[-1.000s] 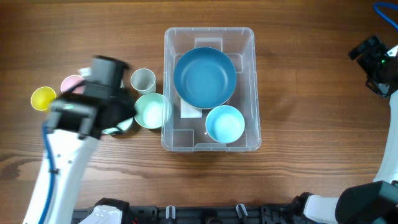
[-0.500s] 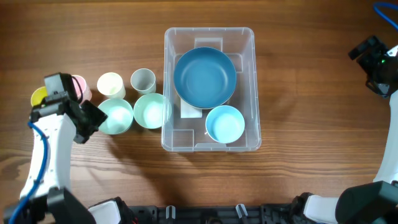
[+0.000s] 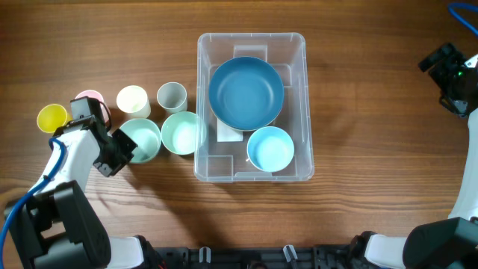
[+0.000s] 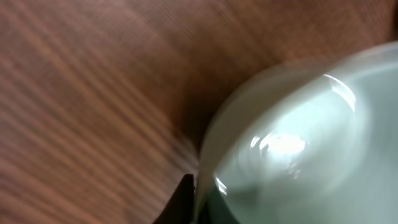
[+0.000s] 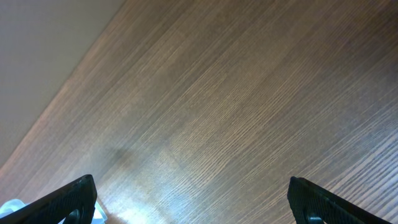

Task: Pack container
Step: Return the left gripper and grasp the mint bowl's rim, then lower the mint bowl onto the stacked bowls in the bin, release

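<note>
The container [image 3: 252, 170] stood at the middle of the bench [image 3: 373, 112], its long side running away from the robot. Inside it, a big blue bowl [image 3: 246, 93] filled the far half. A small pale blue bowl [image 3: 269, 149] sat in the near right corner, just beside the big one. A white label [image 3: 228, 134] showed through the base at the big bowl's near left edge.

Left of the container lay a row of cups: grey [image 3: 172, 97], cream [image 3: 133, 101], pink [image 3: 91, 97] partly under the left arm, and yellow [image 3: 52, 117]. Nearer the robot were a mint bowl [image 3: 142, 139] and a second mint bowl [image 3: 181, 133], the second just beside the container's wall.

The left gripper [image 3: 122, 149] was clenched on the mint bowl's left rim; the blurred wrist view showed two dark fingertips [image 4: 184, 198], one on each side of that rim.

The right gripper [image 5: 189, 182] hung released and empty over bare bench, well apart from the container.
</note>
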`<state>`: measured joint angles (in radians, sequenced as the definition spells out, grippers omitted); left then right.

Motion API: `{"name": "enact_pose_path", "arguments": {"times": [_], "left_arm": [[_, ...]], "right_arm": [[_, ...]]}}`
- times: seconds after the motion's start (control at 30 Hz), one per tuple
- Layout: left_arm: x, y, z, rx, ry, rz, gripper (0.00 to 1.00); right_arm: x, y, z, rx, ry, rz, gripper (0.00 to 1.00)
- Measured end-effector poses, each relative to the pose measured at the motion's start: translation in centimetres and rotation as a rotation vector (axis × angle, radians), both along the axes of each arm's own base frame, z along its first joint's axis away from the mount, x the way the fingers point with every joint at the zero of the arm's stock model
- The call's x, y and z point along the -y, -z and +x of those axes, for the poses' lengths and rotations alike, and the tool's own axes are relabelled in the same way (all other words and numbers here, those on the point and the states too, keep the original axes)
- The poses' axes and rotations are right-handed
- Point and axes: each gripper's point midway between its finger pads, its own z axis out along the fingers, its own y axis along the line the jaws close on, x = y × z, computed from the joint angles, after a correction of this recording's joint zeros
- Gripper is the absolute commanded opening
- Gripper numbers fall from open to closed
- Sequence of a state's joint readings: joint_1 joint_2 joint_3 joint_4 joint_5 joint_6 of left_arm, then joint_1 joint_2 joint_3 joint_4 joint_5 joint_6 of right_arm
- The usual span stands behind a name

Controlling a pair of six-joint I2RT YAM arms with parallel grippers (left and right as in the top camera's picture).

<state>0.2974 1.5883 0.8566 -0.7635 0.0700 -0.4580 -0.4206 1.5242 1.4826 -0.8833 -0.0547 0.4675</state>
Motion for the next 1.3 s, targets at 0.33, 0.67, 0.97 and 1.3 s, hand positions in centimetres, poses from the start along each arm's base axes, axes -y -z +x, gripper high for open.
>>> {"name": "enact_pose_path", "arguments": {"times": [0.33, 0.67, 0.97, 1.3], "left_arm": [[0.9, -7.7, -2.7, 0.078, -0.001, 0.016, 0.04], [10.7, -23.3, 4.4, 0.752, 0.39, -0.04, 0.04], [26.9, -16.2, 3.7, 0.575, 0.868, -0.172, 0.04], [34.4, -7.9, 2.1, 0.421, 1.065, -0.191, 0.28]], "right_arm": [[0.0, 0.0, 0.0, 0.0, 0.0, 0.0, 1.0], [0.0, 0.0, 0.0, 0.0, 0.0, 0.0, 0.99], [0.0, 0.0, 0.0, 0.0, 0.0, 0.0, 1.0], [0.0, 0.0, 0.0, 0.0, 0.0, 0.0, 1.0]]}}
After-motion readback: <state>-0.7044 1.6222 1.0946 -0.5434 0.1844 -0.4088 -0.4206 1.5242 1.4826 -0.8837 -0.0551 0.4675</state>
